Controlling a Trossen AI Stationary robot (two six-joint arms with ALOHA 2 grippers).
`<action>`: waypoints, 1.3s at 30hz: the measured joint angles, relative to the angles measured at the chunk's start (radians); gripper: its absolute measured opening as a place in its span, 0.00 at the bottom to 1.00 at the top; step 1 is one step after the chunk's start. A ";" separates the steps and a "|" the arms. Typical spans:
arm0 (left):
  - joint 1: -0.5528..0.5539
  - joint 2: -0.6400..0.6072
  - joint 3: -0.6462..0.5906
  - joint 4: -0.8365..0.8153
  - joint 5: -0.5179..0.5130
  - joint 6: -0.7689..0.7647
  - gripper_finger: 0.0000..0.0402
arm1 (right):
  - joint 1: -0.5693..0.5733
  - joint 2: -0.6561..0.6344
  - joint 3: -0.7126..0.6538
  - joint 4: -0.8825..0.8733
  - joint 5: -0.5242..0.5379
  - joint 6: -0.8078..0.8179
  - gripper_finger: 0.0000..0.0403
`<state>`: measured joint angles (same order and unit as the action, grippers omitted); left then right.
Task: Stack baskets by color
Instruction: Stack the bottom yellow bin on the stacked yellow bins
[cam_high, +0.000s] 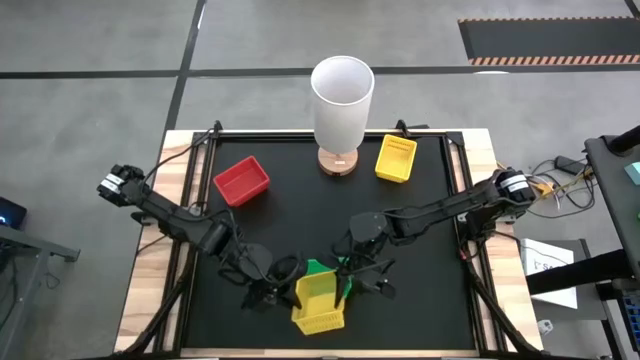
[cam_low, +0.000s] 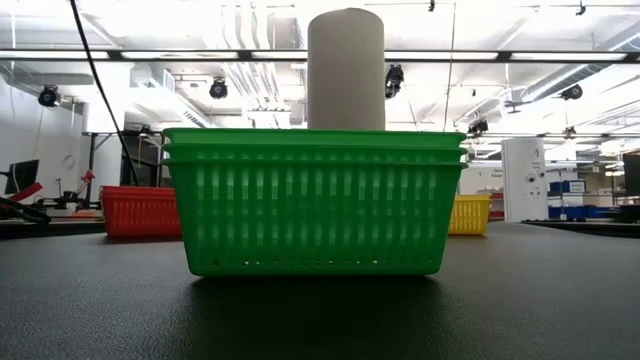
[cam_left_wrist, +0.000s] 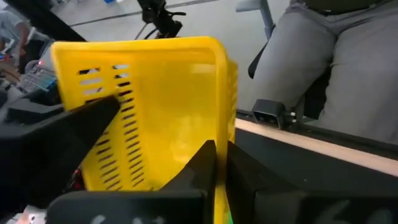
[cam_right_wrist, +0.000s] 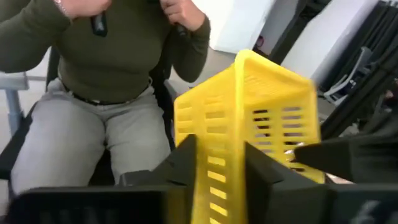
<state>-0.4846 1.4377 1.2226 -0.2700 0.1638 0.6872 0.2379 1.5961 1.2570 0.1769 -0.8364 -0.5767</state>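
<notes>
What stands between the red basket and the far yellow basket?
In the high view, the white cylinder on its wooden base stands between the red basket and the far yellow basket.

Readable text: none in any of the four views.
Baskets: no label or brand can be made out on them.
White cylinder (cam_high: 342, 100): plain, no print visible.
Paper sheet beside the table (cam_high: 546, 262): carries dark marks, too small to read.
Striped strip on the floor (cam_high: 553, 60): orange and pale hazard stripes only, no words.
Room behind the table: equipment and shelves show no sign that can be read.
</notes>
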 joint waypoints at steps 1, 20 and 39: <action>0.003 0.000 -0.001 0.004 0.000 0.000 0.02 | 0.000 -0.001 -0.001 -0.002 -0.002 -0.009 0.11; 0.038 -0.030 -0.006 -0.087 -0.241 -0.049 0.41 | 0.004 -0.071 -0.001 -0.366 0.228 -0.323 0.02; 0.045 -0.160 -0.103 -0.166 -0.415 -0.195 0.41 | -0.090 -0.311 -0.041 -1.315 1.034 -0.185 0.02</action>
<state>-0.4397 1.2773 1.1196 -0.4355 -0.2510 0.4927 0.1474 1.2856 1.2157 -1.1385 0.1973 -0.7619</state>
